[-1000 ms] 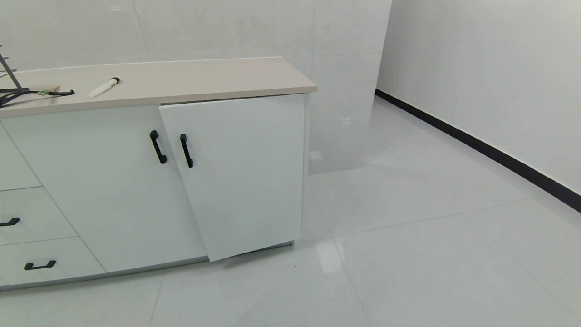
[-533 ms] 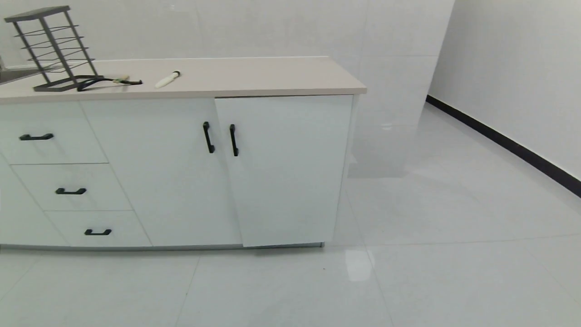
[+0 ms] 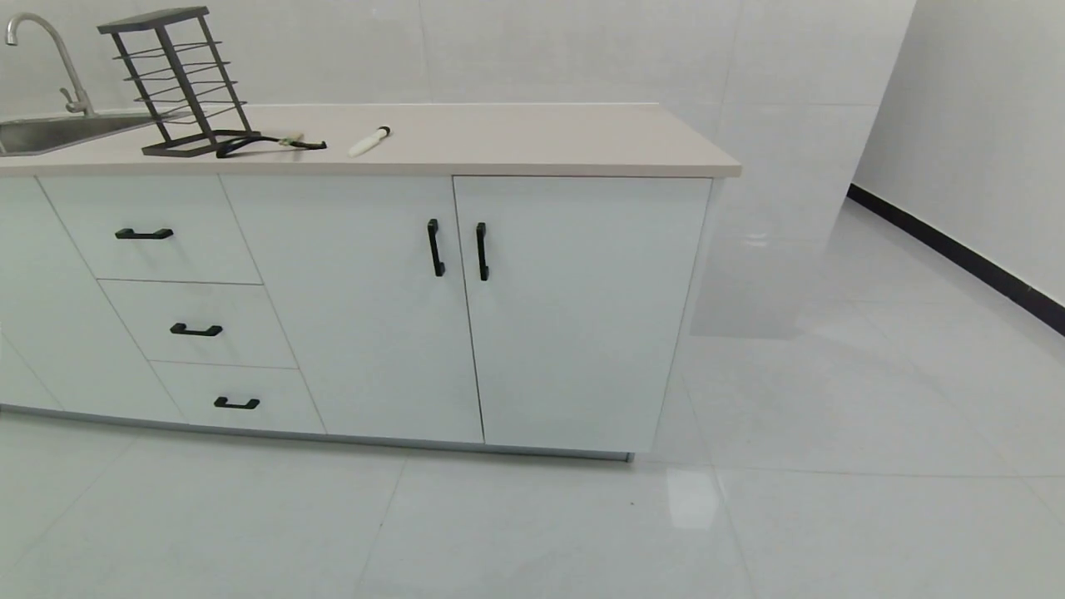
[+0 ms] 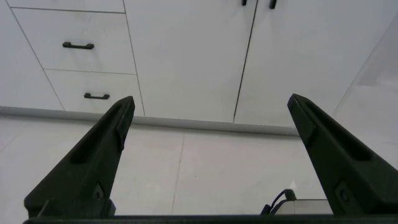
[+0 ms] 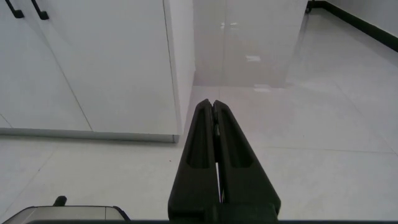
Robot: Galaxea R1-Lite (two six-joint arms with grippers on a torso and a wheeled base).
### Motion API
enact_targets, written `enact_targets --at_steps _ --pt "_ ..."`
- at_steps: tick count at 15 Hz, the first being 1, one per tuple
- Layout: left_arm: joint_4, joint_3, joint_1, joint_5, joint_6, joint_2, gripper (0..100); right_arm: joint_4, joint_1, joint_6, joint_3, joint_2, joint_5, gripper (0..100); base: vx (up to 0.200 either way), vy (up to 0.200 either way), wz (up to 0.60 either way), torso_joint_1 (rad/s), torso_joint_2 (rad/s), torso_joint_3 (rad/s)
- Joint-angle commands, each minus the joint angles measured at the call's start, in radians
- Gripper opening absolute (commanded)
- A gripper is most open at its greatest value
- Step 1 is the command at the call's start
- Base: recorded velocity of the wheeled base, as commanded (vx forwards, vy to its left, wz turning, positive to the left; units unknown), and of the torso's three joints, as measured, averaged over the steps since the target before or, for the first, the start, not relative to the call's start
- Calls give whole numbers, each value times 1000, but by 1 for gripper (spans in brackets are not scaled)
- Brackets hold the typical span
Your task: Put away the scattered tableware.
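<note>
1. Tableware in neither gripper: left gripper (image 4: 211, 99) spread wide and empty, right gripper (image 5: 213, 104) closed tight on nothing.
2. Both hanging low over the floor (image 4: 205, 168), facing the cabinet (image 3: 374, 316).
3. White utensil (image 3: 369, 141) lying flat on the countertop (image 3: 541, 137), above the left door.
4. Dark utensil (image 3: 270, 144) at the base of the wire rack (image 3: 179, 83), beside the sink (image 3: 50, 133).

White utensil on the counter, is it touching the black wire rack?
Apart. The head view shows bare counter between the white utensil and the black wire rack, with a dark utensil lying in that gap.
</note>
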Motion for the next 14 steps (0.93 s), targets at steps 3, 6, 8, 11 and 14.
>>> enact_targets --at_steps 3,6,8,11,14 --pt "-1 0 0 0 1 0 100 -1 0 -1 -1 3 1 0 0 200 0 4 1 2" --pt "1 0 0 0 2 0 100 -1 0 0 -1 3 1 0 0 200 0 4 2 7" --pt "-1 0 0 0 2 0 100 -1 0 0 -1 3 1 0 0 200 0 2 5 9" --pt "-1 0 0 0 4 0 100 -1 0 0 -1 3 1 0 200 67 0 -4 -1 5" --pt "-1 0 0 0 4 0 100 -1 0 0 -1 3 1 0 200 0 0 4 -1 -1"
